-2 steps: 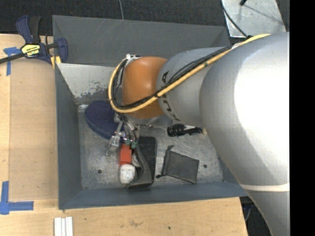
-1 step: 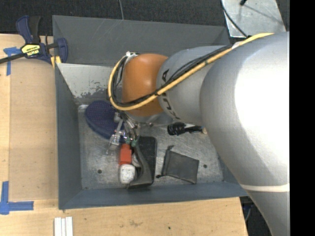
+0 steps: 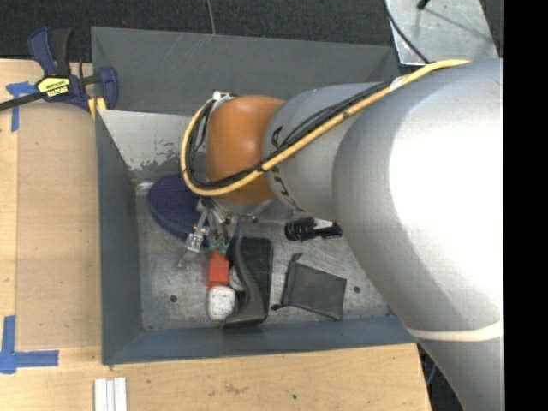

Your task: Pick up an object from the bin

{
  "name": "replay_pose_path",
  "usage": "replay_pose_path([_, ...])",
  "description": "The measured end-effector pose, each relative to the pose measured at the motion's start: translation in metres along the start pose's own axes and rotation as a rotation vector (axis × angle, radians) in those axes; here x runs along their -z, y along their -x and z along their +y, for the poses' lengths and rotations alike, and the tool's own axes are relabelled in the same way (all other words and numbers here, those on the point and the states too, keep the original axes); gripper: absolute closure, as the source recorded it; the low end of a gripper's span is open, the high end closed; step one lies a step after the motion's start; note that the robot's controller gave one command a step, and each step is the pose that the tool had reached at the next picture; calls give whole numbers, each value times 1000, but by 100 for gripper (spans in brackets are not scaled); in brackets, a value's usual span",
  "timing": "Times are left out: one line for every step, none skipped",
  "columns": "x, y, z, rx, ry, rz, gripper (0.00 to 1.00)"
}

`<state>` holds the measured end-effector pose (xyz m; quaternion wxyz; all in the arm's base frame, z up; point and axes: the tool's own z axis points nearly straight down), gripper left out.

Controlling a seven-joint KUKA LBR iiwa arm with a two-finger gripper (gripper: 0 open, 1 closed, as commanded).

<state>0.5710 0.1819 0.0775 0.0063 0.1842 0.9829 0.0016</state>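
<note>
My gripper [image 3: 208, 232] pokes out from under the orange wrist cover, low in the left middle of the bin. Just below it lies a small red thing with a white end [image 3: 220, 282], leaning against a long black block [image 3: 253, 276]. A dark blue rounded thing [image 3: 169, 204] lies right beside the gripper on its upper left, partly hidden by the cover.
A flat black square pad [image 3: 315, 289] lies toward the bin's lower right. A black marker with a white band [image 3: 312, 228] sticks out from under the arm. The arm covers the bin's middle and upper right.
</note>
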Motion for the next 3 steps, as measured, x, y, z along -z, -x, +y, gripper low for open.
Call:
replay_pose_path([4, 2, 1, 0, -3, 7, 0])
replay_pose_path([8, 8, 1, -3, 6, -12, 100])
replay_pose_path([22, 13, 2, -4, 2, -2, 100])
